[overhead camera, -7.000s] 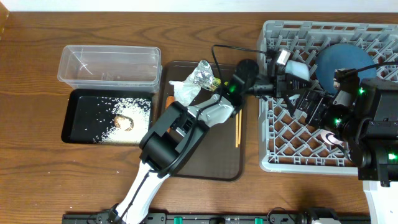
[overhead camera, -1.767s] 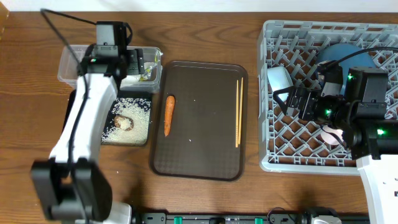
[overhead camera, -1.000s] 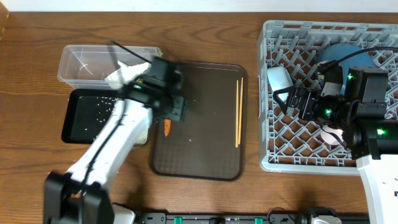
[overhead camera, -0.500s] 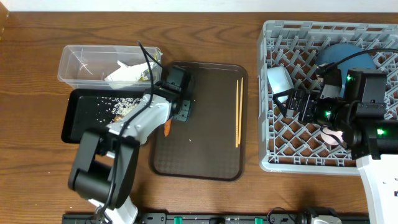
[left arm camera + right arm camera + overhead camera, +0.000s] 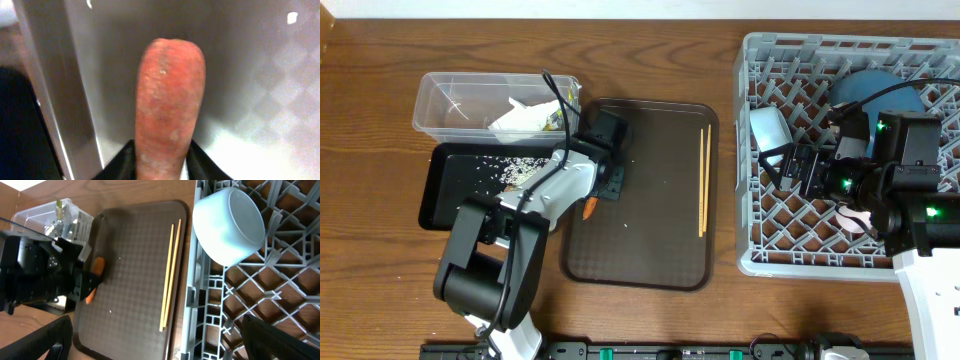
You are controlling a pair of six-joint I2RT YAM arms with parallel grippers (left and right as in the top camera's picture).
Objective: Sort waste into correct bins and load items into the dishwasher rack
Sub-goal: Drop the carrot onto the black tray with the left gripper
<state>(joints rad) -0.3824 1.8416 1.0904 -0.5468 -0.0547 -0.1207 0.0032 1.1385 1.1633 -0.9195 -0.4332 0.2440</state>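
Two jobs looked left: the carrot lay at the brown tray's left edge, the left gripper pinching it, and the chopsticks sat mid-frame. The napkin was in the tub upper left and the white bowl in the rack at right. The right gripper hung over the rack, jaws spread and empty.

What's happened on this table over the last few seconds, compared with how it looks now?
The napkin, earlier on the brown tray, now lies in the clear tub. The left gripper went to the tub, then swung back and came down on the carrot, fingers either side; a firm grip can't be confirmed. The carrot and chopsticks lie where they were.
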